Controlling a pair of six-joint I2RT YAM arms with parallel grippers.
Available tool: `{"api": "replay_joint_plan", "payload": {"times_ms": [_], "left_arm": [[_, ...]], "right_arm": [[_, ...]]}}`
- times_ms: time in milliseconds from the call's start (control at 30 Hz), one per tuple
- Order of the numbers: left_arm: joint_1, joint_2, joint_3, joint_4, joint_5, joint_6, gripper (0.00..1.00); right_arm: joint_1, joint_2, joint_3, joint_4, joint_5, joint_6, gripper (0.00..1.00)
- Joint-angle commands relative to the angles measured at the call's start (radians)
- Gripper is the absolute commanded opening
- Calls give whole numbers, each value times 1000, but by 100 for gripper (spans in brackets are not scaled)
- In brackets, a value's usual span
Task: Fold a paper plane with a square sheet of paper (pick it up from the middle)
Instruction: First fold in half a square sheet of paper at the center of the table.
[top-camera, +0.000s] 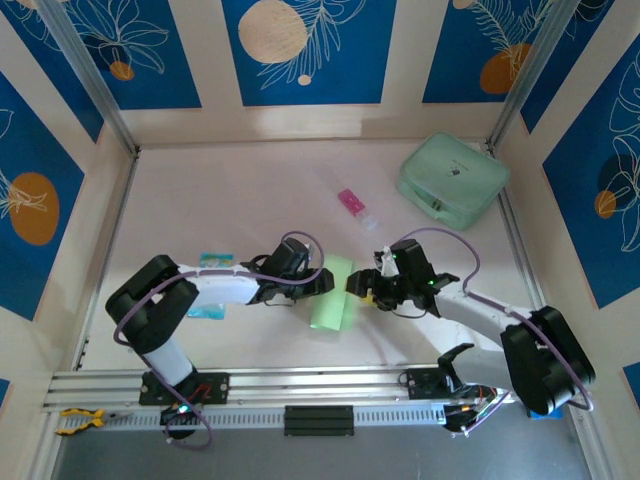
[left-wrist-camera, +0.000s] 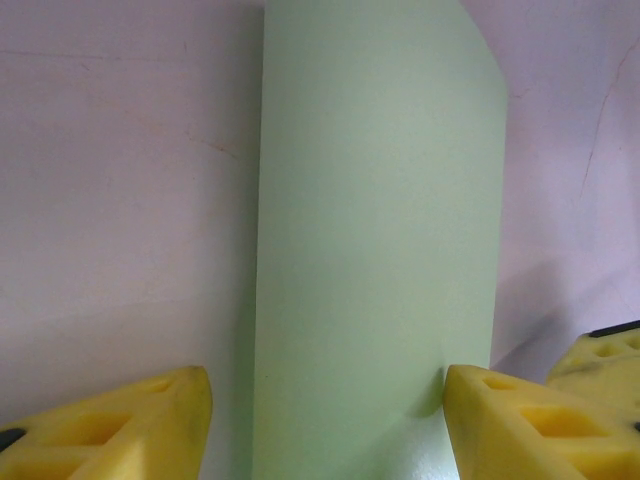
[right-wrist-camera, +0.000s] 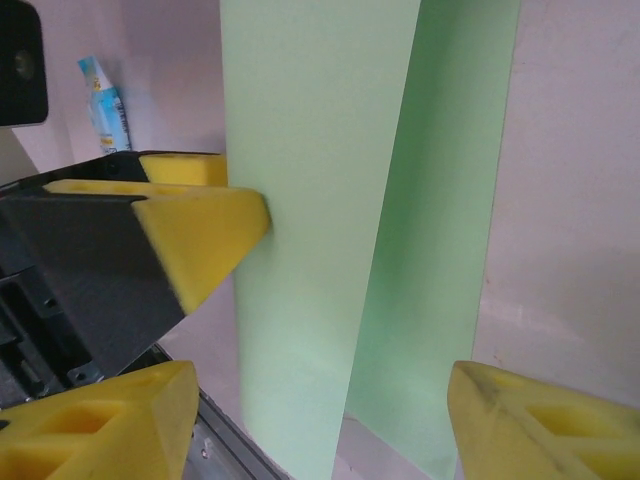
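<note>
The square sheet of paper (top-camera: 333, 292) is pale lime-green and bent lengthwise into a loose fold, with one flap (right-wrist-camera: 310, 250) raised off the table between both arms. My left gripper (top-camera: 322, 283) straddles it from the left. Its jaws stand apart in the left wrist view (left-wrist-camera: 328, 400), where the right fingertip (left-wrist-camera: 480, 400) touches the paper's edge and the left fingertip (left-wrist-camera: 170, 410) is clear of it. My right gripper (top-camera: 358, 285) faces it from the right, open wide around the fold (right-wrist-camera: 325, 400) without touching. The paper plane is still being folded.
A mint-green case (top-camera: 452, 180) sits at the back right. A pink-and-white tube (top-camera: 356, 208) lies behind the paper. A blue-and-white packet (top-camera: 212, 262) lies by the left arm. An aluminium rail (top-camera: 300, 385) runs along the near edge.
</note>
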Motion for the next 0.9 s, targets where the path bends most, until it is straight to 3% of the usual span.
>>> {"api": "replay_joint_plan", "payload": {"times_ms": [0,233,600,867], "left_arm": [[-5,11,5,23,-8,-14,63],[-8,16,9,27,-11,-22,63],[-11,19,4,43,-9,-29,64],[-13,12,0,45,-9,-26,63]], "right_arm": [[11,44,-4,83,-47,37,65],[13,127,-15,197,-81,75,56],[14,193,-19,237,-59,91,48],[7,217,-14,243,-74,77,21]]}}
